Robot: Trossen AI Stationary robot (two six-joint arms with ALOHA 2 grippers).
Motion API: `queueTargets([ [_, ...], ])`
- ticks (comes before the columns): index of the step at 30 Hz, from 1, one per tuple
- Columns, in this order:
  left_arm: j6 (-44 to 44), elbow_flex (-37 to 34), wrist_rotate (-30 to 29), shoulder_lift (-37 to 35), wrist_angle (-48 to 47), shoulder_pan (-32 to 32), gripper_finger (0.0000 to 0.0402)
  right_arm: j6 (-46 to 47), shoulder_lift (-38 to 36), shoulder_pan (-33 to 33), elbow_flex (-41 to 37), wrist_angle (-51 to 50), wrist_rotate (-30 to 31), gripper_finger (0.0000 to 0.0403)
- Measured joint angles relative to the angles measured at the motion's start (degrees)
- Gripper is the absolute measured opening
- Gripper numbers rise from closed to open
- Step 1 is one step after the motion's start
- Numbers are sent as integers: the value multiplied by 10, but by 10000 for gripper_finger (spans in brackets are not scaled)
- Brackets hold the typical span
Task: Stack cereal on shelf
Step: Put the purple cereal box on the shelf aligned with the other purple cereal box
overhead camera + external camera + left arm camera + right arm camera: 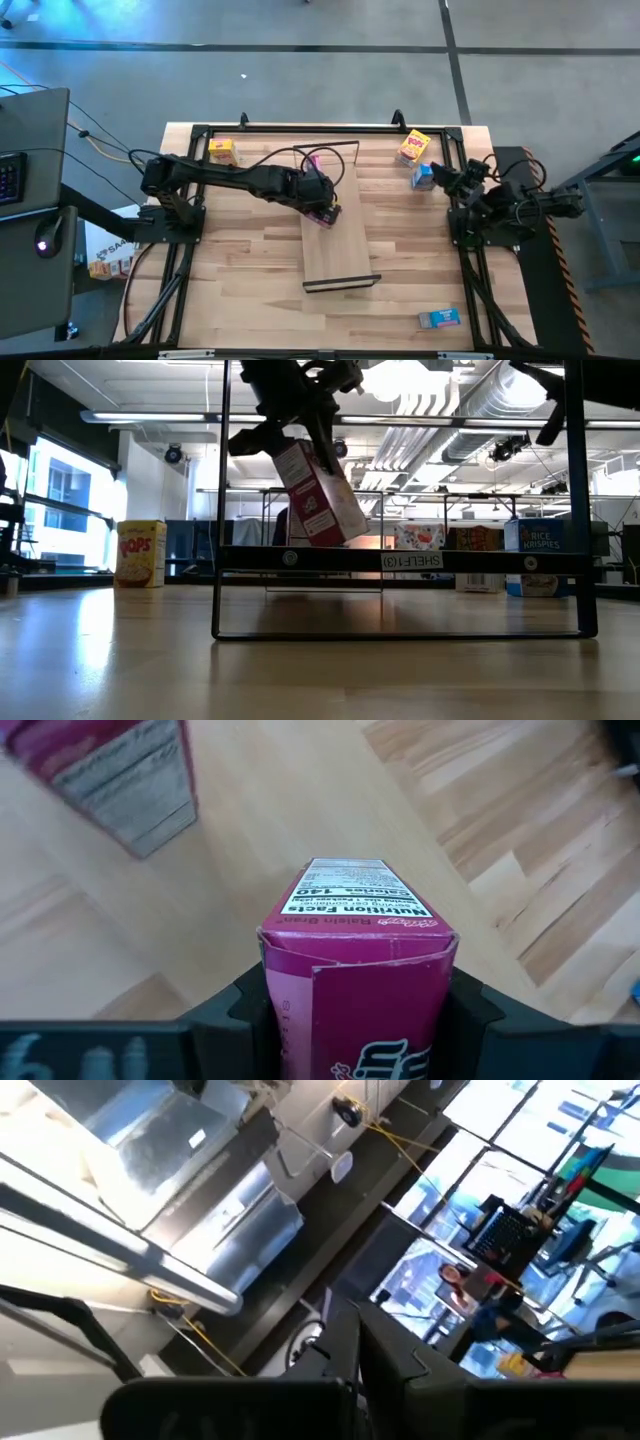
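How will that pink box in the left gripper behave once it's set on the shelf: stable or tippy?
The pink cereal box hangs tilted in the left gripper, so it may land on an edge and rock. It looks tall and narrow, probably light cardboard, likely easy to topple. Its top flap looks loose, so it may dent under squeeze.

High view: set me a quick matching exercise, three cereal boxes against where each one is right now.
Boxes:
1. pink box
2. left-hand yellow box
3. lone blue box

Places:
A. on the table, near its lower right corner in the high view
B. clamped in the left gripper, tilted above the shelf
C. on the table, near its upper left corner

Pairs: 1-B, 2-C, 3-A
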Motion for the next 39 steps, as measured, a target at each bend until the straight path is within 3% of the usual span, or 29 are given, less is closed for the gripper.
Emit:
queueTargets([
  [12, 31, 0, -10, 0, 32, 5, 191, -25, 138, 0, 114, -78, -16, 1],
  [20, 36, 0, -10, 0, 32, 4, 214, -25, 145, 0, 150, -130, -18, 1],
  [32, 58, 0, -1, -2, 84, 4, 219, -21, 145, 0, 160, -138, -18, 3],
  [35, 70, 0, -1, -4, 88, 4, 219, -19, 145, 0, 160, -135, -17, 26],
  [39, 81, 1, -1, -17, 90, 7, 219, 3, 145, 0, 160, -132, -8, 101],
])
